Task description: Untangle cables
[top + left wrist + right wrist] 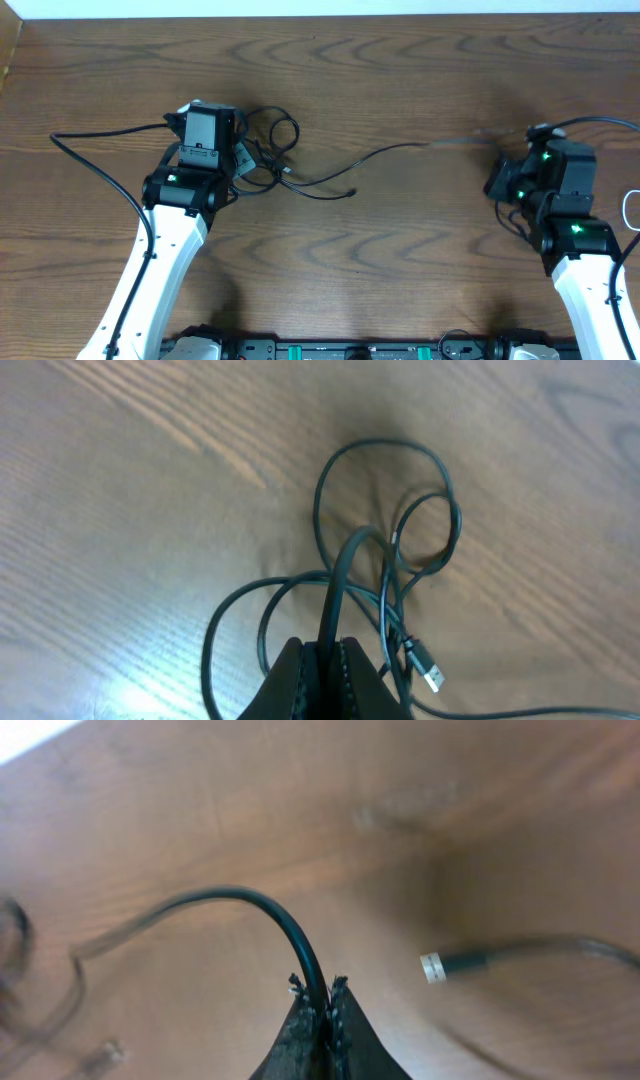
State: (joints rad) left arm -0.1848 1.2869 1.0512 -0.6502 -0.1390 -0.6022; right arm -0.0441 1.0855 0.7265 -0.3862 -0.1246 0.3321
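A tangle of thin black cables point(268, 150) lies on the table beside my left gripper point(240, 160). In the left wrist view the left gripper point(326, 650) is shut on a black cable point(340, 575) that rises out of the loops point(385, 500). A small plug point(430, 676) lies to the right of the fingers. One black cable point(400, 147) stretches right to my right gripper point(497, 183). In the right wrist view the right gripper point(322, 992) is shut on that cable point(260, 900), which arcs away to the left. A silver-tipped plug point(432, 967) lies just to its right.
The wooden table point(400, 70) stretches far behind both arms. Thicker black arm wires run at the left point(95, 165) and upper right point(600, 121). A thin white loop point(628, 210) shows at the right edge. Another small plug point(100, 1055) lies blurred at lower left.
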